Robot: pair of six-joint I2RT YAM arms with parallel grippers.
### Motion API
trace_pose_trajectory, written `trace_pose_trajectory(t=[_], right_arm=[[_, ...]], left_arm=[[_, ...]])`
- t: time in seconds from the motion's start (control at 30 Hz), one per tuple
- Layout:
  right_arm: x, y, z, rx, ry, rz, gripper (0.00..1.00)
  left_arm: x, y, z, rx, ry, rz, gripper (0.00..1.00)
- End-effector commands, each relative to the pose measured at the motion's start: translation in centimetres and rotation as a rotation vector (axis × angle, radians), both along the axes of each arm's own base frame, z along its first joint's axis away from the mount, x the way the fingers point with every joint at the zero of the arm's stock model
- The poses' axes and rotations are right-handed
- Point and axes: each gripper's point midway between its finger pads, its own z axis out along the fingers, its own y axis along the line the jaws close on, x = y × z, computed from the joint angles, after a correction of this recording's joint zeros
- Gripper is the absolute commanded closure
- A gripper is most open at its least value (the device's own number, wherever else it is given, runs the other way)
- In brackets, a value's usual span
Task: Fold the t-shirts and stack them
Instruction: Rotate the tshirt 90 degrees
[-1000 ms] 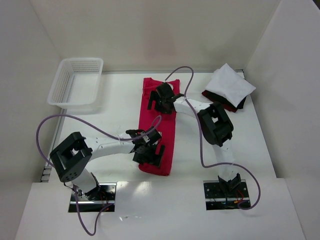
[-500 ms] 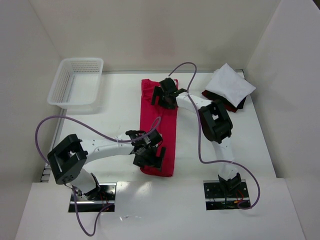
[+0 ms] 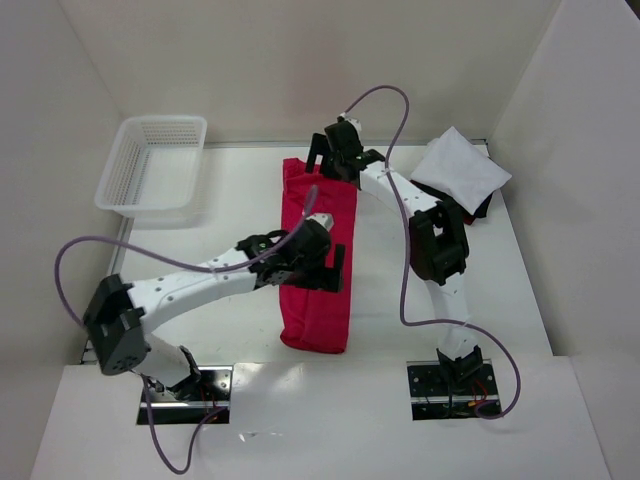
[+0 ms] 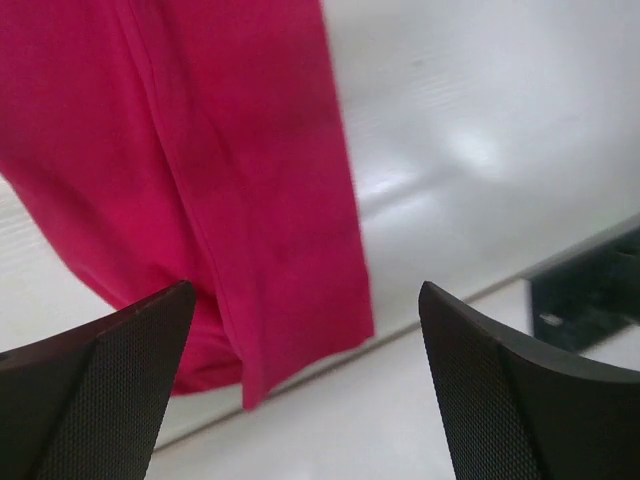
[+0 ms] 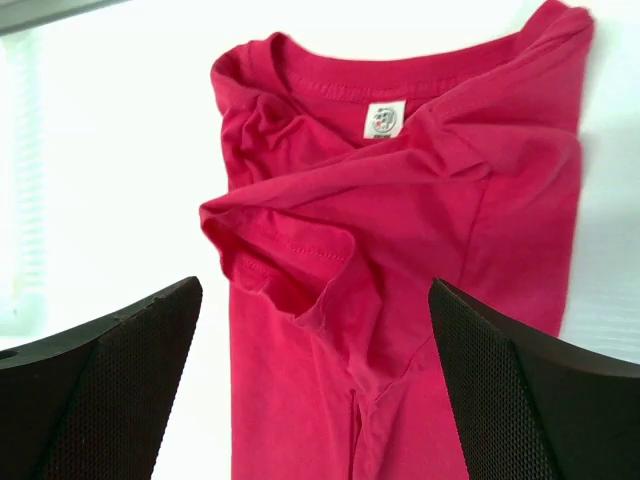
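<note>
The crimson red t-shirt lies on the table as a long narrow folded strip, collar at the far end. My left gripper hovers open and empty over its middle; in the left wrist view the shirt's hem end lies below. My right gripper is open and empty above the collar end; the right wrist view shows the collar, label and a folded-in sleeve. The folded white t-shirt lies on the dark maroon-black t-shirt at the far right.
A white mesh basket stands at the far left. White walls enclose the table on three sides. The arm base plates sit at the near edge; one shows in the left wrist view.
My left gripper moved from the shirt's near hem end up over its middle. My right gripper drew back to the far collar end. The red strip has shifted slightly.
</note>
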Motion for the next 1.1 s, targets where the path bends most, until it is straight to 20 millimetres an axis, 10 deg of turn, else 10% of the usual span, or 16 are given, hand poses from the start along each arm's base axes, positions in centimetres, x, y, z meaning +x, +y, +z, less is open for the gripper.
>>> trace_pose_trajectory(t=[0.0,0.13,0.37,0.7,1.07], right_arm=[[0.9,-1.7,-1.5,-0.059,0.017,-0.069,0.00],[1.5,-2.7,-3.9,-0.077,0.051,-0.087,0.00],[1.7,-3.4,-6.8,-0.111,0.098,-0.089,0.00],[1.0,-3.1,-10.8,-0.121,0.160,-0.065,0.00],[2.8,-2.6,-11.4,-0.131,0.165,-0.042,0.00]], left_arm=[[1.1,-0.6,-4.1,0.099,0.015,-0.020,0.00],[1.3,0.4,-8.6,0.217,0.057,-0.010,0.00],[1.8,1.7,-10.7,0.298,0.065,0.009,0.00],[-3.0,2.6,-15.6,0.307,0.281,-0.071,0.00],[-6.7,2.3,-14.1,0.209,0.413,-0.094,0.00]])
